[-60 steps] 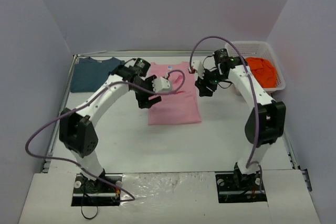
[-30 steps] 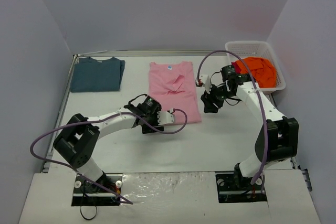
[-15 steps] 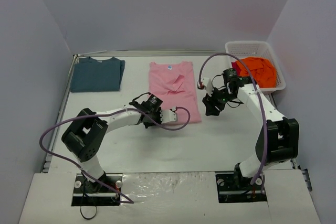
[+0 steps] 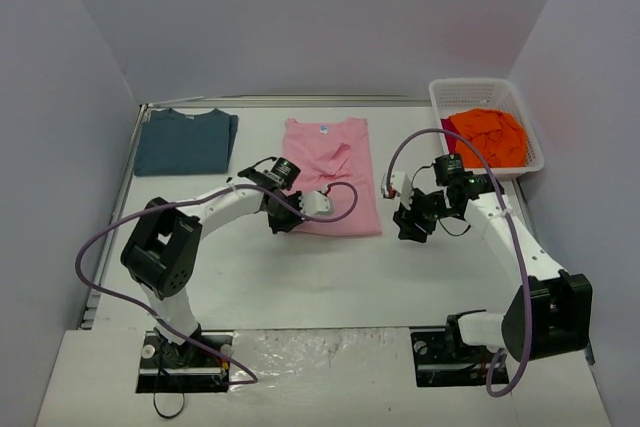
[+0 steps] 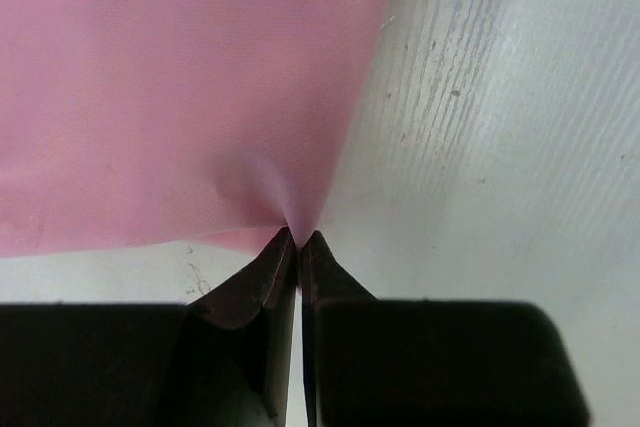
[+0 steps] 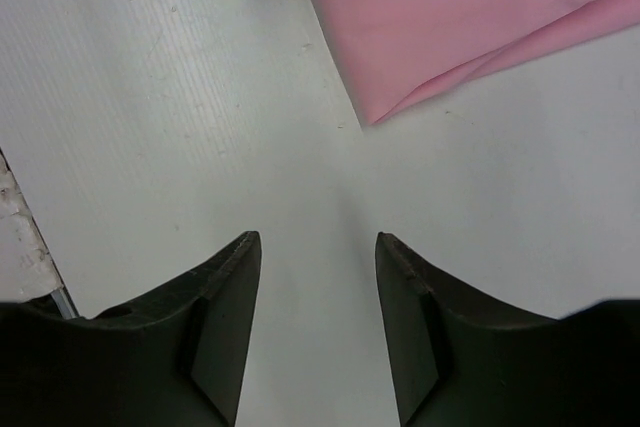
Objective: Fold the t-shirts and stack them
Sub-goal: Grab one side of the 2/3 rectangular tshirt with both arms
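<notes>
A light pink t-shirt (image 4: 330, 162) lies folded lengthwise in the middle of the table. My left gripper (image 4: 283, 221) is at its near left corner, and in the left wrist view that gripper (image 5: 298, 237) is shut on the corner of the pink cloth (image 5: 180, 77), which puckers at the fingertips. My right gripper (image 4: 408, 227) hovers just right of the shirt's near right corner. In the right wrist view it (image 6: 318, 242) stands open over bare table, the pink corner (image 6: 450, 17) a little ahead of it. A folded dark teal-blue t-shirt (image 4: 185, 142) lies at the far left. An orange t-shirt (image 4: 490, 135) sits crumpled in the basket.
The white mesh basket (image 4: 470, 85) stands at the far right corner of the table. Grey walls close in the table on three sides. Purple cables loop from both arms over the table.
The left gripper has closed on the pink shirt's near left corner. The right arm has come nearer and lower, toward the shirt's near right corner, jaws still apart.
</notes>
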